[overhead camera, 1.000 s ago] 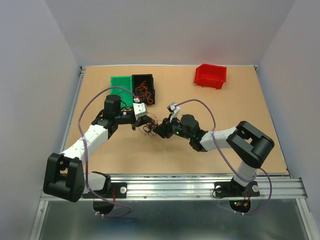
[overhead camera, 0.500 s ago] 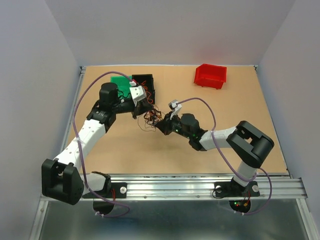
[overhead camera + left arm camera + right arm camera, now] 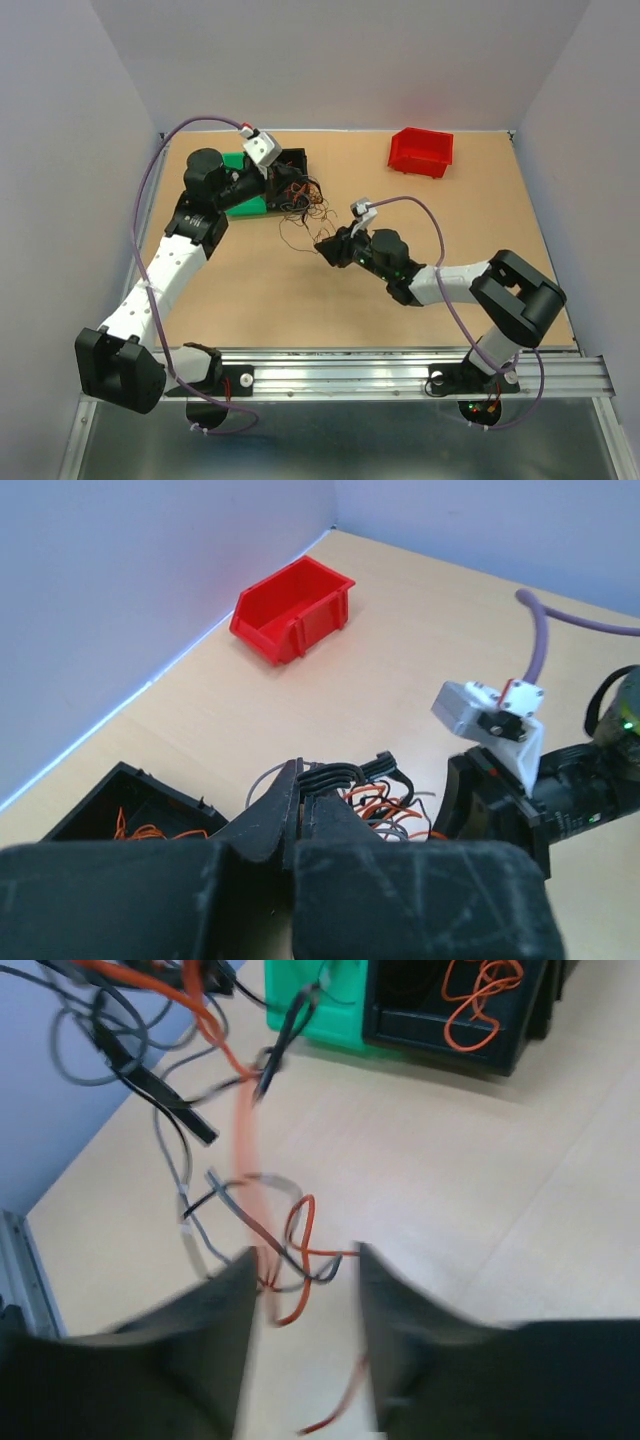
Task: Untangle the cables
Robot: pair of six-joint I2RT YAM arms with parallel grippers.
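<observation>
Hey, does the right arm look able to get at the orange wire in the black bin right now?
Probably not cleanly: the left gripper and its hanging cables crowd the black bin, right between it and the right gripper.

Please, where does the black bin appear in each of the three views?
Top external: black bin, upper left of the table, right of the green bin.
Left wrist: bottom left, orange wire inside.
Right wrist: top right, green bin at its left.
Shared landmark: the tangled cables, seen in all three.
</observation>
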